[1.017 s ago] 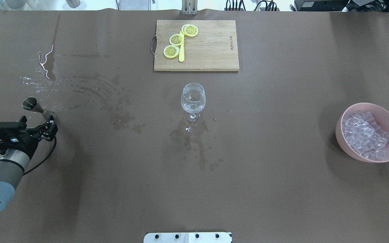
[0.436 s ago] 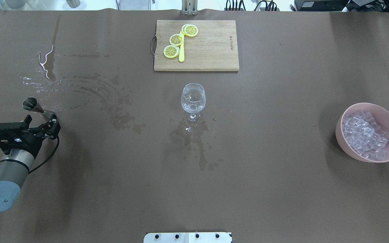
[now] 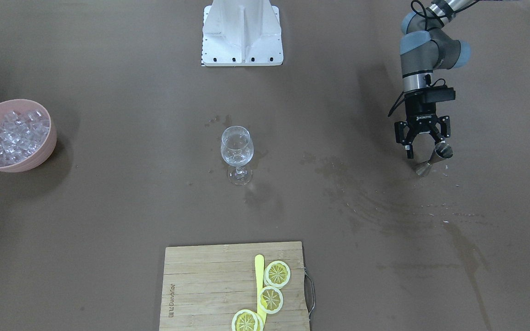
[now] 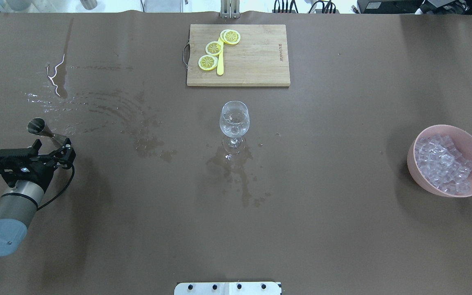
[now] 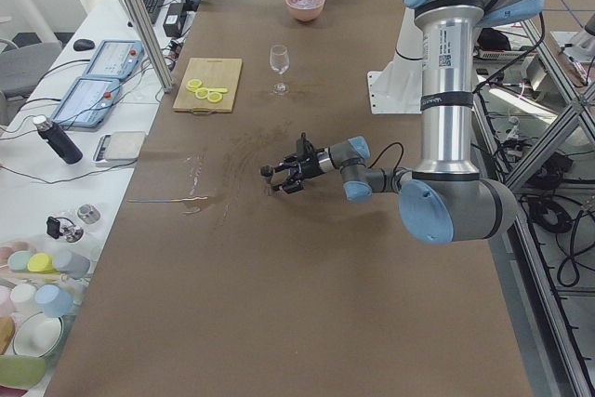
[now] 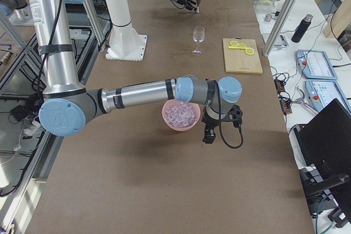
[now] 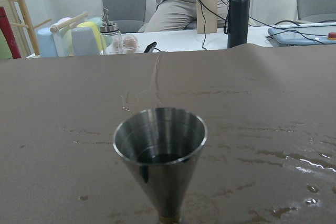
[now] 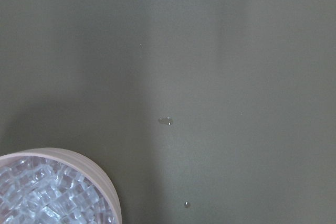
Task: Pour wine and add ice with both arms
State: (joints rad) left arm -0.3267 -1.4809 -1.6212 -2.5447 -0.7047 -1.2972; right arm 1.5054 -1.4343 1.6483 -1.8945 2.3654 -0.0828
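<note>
A clear wine glass (image 4: 234, 119) stands upright at the table's middle; it also shows in the front view (image 3: 236, 147). A steel jigger (image 4: 39, 128) stands on the wet table at the far left, close in the left wrist view (image 7: 160, 156). My left gripper (image 4: 51, 142) is open just behind the jigger, its fingers spread beside the jigger's base (image 3: 423, 151). The ice (image 4: 445, 162) is heaped in a pink bowl (image 4: 414, 172) at the right. My right gripper (image 6: 210, 132) hangs beside the bowl, seen only in the exterior right view; it is open.
A wooden cutting board (image 4: 256, 57) with lemon slices (image 4: 213, 48) and a yellow knife lies at the far side. Water stains (image 4: 96, 106) spread between the jigger and the glass. The white pedestal (image 3: 242, 32) stands at the robot's edge.
The left arm and its open gripper have shifted slightly to the right along the jigger's base. The jigger, glass and bowl have not moved.
</note>
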